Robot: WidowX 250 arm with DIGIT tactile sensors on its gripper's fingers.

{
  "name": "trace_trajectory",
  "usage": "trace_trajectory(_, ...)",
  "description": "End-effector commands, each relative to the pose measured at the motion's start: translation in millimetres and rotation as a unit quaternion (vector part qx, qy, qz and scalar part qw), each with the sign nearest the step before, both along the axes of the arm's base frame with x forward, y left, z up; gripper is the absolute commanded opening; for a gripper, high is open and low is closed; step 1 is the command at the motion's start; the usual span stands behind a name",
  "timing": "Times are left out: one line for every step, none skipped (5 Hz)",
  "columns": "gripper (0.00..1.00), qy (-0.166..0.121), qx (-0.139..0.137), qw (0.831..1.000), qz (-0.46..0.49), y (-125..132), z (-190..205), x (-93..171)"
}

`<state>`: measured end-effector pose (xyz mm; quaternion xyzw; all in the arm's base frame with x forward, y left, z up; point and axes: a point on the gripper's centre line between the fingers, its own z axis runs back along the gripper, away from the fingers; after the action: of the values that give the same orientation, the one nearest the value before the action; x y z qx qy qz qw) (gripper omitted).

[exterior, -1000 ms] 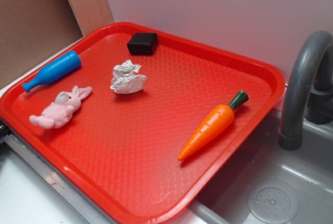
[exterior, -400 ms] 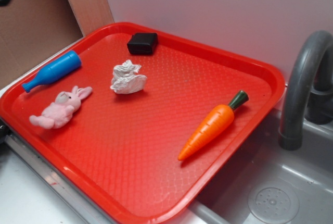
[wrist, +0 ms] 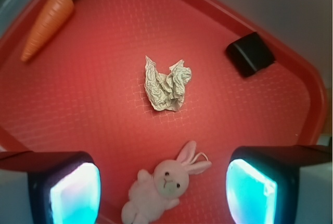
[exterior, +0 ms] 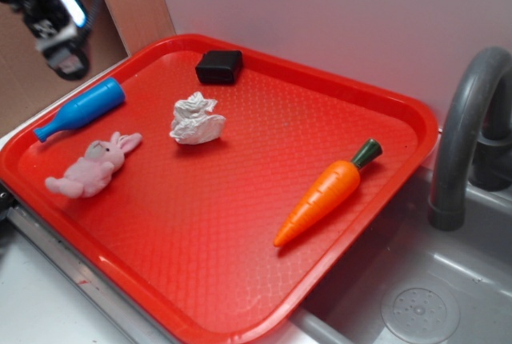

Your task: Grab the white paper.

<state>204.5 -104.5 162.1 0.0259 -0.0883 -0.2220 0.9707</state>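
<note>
The white paper point(exterior: 196, 119) point(wrist: 167, 83) is a crumpled wad lying on the red tray point(exterior: 240, 224), left of the tray's centre. My gripper point(exterior: 62, 40) hangs high at the top left of the exterior view, above the tray's left corner and well away from the paper. In the wrist view my gripper point(wrist: 164, 193) is open, its two glowing pads point(wrist: 75, 195) far apart with nothing between them at their height. Far below them lies the pink plush bunny point(wrist: 164, 185), and the paper sits farther out ahead.
On the tray point(wrist: 93, 104) also lie a blue bottle point(exterior: 80, 108), the pink bunny point(exterior: 92, 166), a black block point(exterior: 219, 66) point(wrist: 250, 53) and an orange carrot point(exterior: 328, 192) point(wrist: 49, 20). A grey faucet point(exterior: 468, 132) and sink point(exterior: 416, 304) stand at the right. A wall rises behind the tray.
My gripper has come into the exterior view at the top left, moving down and to the right. The things on the tray have not moved.
</note>
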Motion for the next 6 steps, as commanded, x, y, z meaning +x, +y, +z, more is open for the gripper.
trace_trajectory(1.00,0.017,-0.018,1.000,0.006,-26.6,-21.3,37.1)
trace_trajectory(1.00,0.034,-0.012,0.999,0.006,-30.2,-42.2,50.5)
trace_trajectory(1.00,0.050,0.007,0.999,0.013,-32.7,-60.0,55.3)
trace_trajectory(1.00,0.069,0.017,0.997,-0.002,-35.4,-80.6,56.5)
trace_trajectory(1.00,0.080,0.036,0.996,0.005,-27.5,-96.1,58.1)
trace_trajectory(1.00,0.087,0.075,0.993,0.019,-15.8,-111.7,59.5)
